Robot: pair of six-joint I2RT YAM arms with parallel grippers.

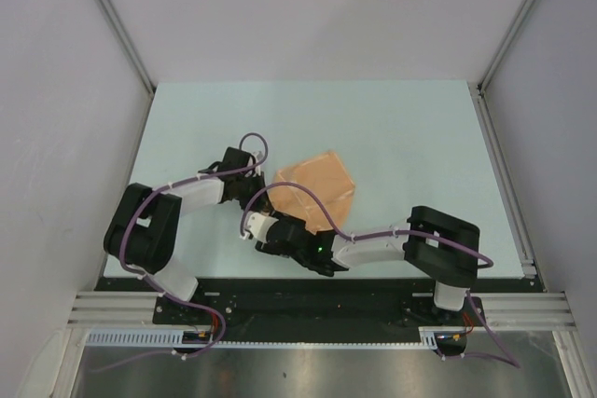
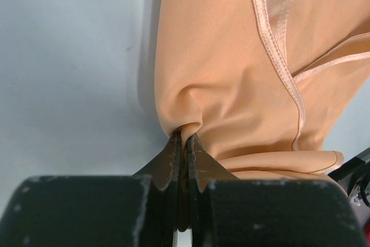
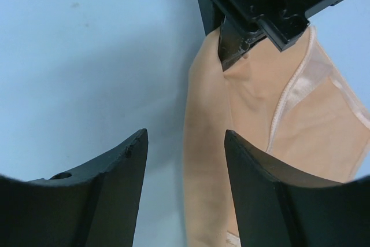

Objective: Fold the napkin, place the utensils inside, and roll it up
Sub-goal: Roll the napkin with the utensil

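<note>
My left pincer (image 2: 185, 138) is clamped tight on a puckered edge of the napkin (image 2: 231, 67); the cloth spreads ahead of it and to its right on the bench (image 2: 69, 56); my right pincer (image 3: 185, 143) faces it, jaws apart and holding nothing; the napkin's folded edge runs lengthwise from that pinch into the right side of its gap, so I judge the right pincer nearer the free end.

Napkin (image 2: 231, 85): soft cloth, seemingly satiny sheen.
</note>
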